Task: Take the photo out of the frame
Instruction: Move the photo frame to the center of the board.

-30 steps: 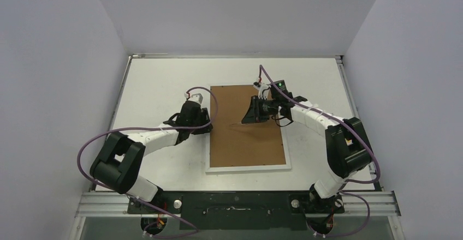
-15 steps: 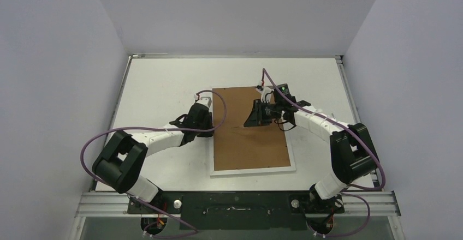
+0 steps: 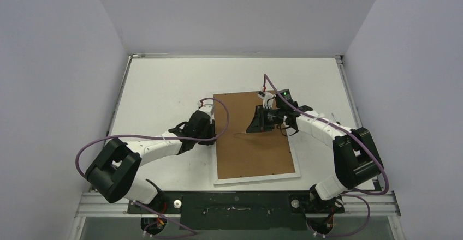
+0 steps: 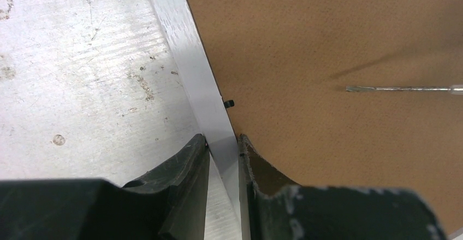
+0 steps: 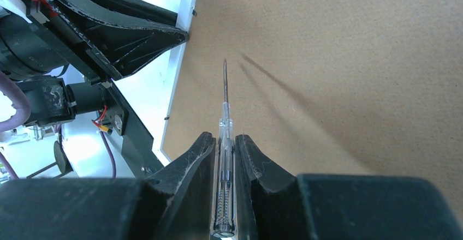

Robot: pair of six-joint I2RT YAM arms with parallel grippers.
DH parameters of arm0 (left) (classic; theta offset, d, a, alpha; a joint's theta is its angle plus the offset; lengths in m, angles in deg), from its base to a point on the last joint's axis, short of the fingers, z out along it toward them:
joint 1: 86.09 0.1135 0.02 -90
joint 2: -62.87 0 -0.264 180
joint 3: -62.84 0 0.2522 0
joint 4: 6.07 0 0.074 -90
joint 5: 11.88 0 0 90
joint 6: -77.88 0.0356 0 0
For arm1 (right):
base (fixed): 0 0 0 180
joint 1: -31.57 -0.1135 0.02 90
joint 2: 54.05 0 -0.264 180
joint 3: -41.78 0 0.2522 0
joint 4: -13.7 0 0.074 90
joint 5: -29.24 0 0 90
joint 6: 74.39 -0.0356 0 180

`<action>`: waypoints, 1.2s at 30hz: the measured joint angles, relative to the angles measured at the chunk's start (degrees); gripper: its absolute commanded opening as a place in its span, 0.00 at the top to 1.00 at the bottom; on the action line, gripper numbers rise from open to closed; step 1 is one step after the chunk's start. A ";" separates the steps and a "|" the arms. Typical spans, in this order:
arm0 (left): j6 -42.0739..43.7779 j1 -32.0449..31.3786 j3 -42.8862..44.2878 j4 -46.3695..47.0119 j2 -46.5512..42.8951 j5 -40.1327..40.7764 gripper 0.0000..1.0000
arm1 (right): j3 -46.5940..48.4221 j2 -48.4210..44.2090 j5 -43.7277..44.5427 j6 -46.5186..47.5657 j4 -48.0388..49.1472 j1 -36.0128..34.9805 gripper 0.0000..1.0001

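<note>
1. The frame [image 3: 256, 158] is laid on the table [image 3: 158, 87], near the middle, between the two arms.
2. It is laid face down, so its brown back [image 4: 338, 33] is turned up. Its thin white border [image 4: 192, 71] is seen along the edges.
3. The photo cannot be seen, because only the back of the frame is shown.
4. The left gripper [image 4: 223, 142] is closed on the left side of the frame. The white border is pinched between its two fingers. One finger is pressed on the outer side and the other on the side of the brown back.
5. A small black tab [image 4: 229, 103] is seen where the border meets the back, just past the left fingers.
6. The right gripper [image 5: 222, 137] is closed on a screwdriver [image 5: 225, 95] with a clear handle.
7. The thin metal tip is pointed at the left side of the frame and is held over the brown back. A shadow is cast on the board. It cannot be told if the tip is touching.
8. The tip is near the left gripper but apart from it.
</note>
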 measured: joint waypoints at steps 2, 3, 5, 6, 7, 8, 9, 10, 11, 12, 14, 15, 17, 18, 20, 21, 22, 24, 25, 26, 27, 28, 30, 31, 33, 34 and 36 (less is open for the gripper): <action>0.22 0.02 0.00 0.04 0.02 -0.07 0.82 | -0.15 0.00 -0.02 -0.02 0.09 -0.02 0.91; 0.24 0.09 0.00 0.07 0.02 -0.17 0.82 | -0.15 0.00 0.04 -0.02 0.26 -0.11 0.93; 0.37 0.52 0.00 0.28 0.11 -0.85 0.81 | -0.02 0.02 1.36 -0.04 0.68 -0.87 0.95; 0.39 0.83 0.00 0.50 0.22 -1.33 0.80 | 0.26 0.11 2.29 0.00 0.66 -1.42 0.95; 0.42 1.09 0.00 0.76 0.28 -1.84 0.79 | 0.70 0.33 3.17 0.09 0.76 -2.21 0.95; 0.50 1.51 0.00 1.16 0.44 -2.47 0.77 | 1.36 0.66 3.69 0.17 0.94 -3.06 0.95; 0.55 1.90 0.00 1.62 0.63 -3.13 0.74 | 1.90 1.05 4.00 0.22 1.46 -3.58 0.95; 0.66 2.23 0.00 1.95 0.76 -3.67 0.71 | 2.45 1.57 3.96 0.24 2.23 -4.07 0.95; 0.79 2.51 0.00 2.10 0.83 -4.17 0.68 | 2.91 2.16 3.58 0.22 3.08 -4.33 0.95; 0.94 2.71 0.00 2.14 0.85 -4.52 0.64 | 3.34 2.89 3.02 0.22 3.78 -4.31 0.95; 1.09 3.26 -0.13 2.75 0.83 -5.55 0.57 | 4.87 5.97 0.87 0.39 5.55 -3.61 0.95; 1.11 3.50 -0.28 3.10 0.72 -5.84 0.53 | 5.49 7.50 0.15 0.57 6.03 -3.34 0.95; 0.70 4.33 -1.29 4.20 -0.04 -6.71 0.49 | 6.88 11.23 -1.20 1.22 6.80 -3.02 0.95; 0.33 4.79 -2.10 4.83 -0.90 -7.08 0.49 | 7.30 12.90 -2.05 1.40 7.15 -2.82 0.95; -0.94 5.92 -4.17 6.12 -3.58 -7.91 0.49 | 7.69 14.97 -4.76 1.84 8.11 -2.43 0.95; -1.38 6.45 -4.94 6.51 -4.76 -8.28 0.51 | 7.82 15.12 -5.27 2.23 8.20 -2.40 0.95; -2.14 7.10 -5.70 7.04 -6.14 -8.63 0.52 | 7.96 15.17 -5.57 2.86 8.22 -2.40 0.95; -3.67 8.46 -6.73 8.50 -8.09 -9.14 0.55 | 8.07 15.19 -5.92 3.98 8.17 -2.40 0.95; -4.28 9.07 -7.02 9.18 -8.55 -9.38 0.56 | 8.13 15.39 -6.21 4.52 8.13 -2.40 0.95; -4.96 9.70 -7.15 9.86 -8.79 -9.66 0.57 | 8.31 15.78 -6.73 4.92 8.13 -2.40 0.95; -5.57 10.21 -7.21 10.45 -8.79 -9.90 0.58 | 8.59 16.31 -7.32 5.27 8.11 -2.38 0.95; -5.97 10.64 -7.21 10.82 -8.74 -10.05 0.59 | 8.90 16.90 -8.00 5.60 8.09 -2.36 0.95; -6.84 11.21 -7.21 11.50 -8.70 -10.29 0.59 | 9.27 17.68 -8.96 6.10 7.96 -2.36 0.95; -7.08 11.50 -7.21 11.89 -8.55 -10.49 0.59 | 9.31 17.77 -9.16 6.40 7.72 -2.36 0.95; -7.41 11.82 -7.21 12.48 -7.93 -10.75 0.59 | 9.38 17.77 -9.44 7.15 7.04 -2.36 0.95; -7.50 12.02 -7.21 12.63 -7.43 -11.02 0.60 | 9.44 17.77 -9.51 7.32 6.75 -2.36 0.95; -7.61 12.26 -7.21 12.85 -6.54 -11.45 0.60 | 9.75 17.77 -9.60 7.54 5.99 -2.36 0.95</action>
